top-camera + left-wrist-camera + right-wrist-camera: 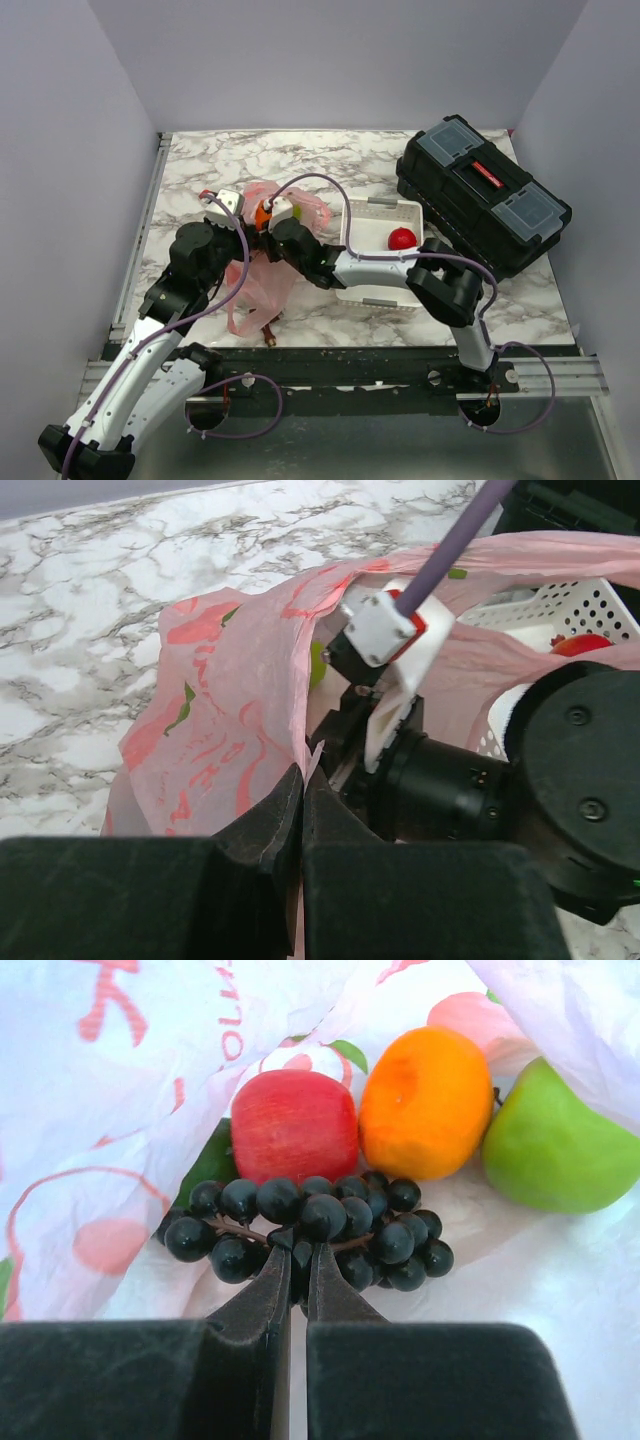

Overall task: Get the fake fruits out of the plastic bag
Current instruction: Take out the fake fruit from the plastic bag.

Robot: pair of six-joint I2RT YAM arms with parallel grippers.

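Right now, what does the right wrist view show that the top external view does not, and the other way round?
Only the right wrist view: the right gripper shut on the black grape bunch, with the red apple and light green fruit behind it. Only the top external view: the white tray holding a red fruit, and the black toolbox. Both: the pink plastic bag.
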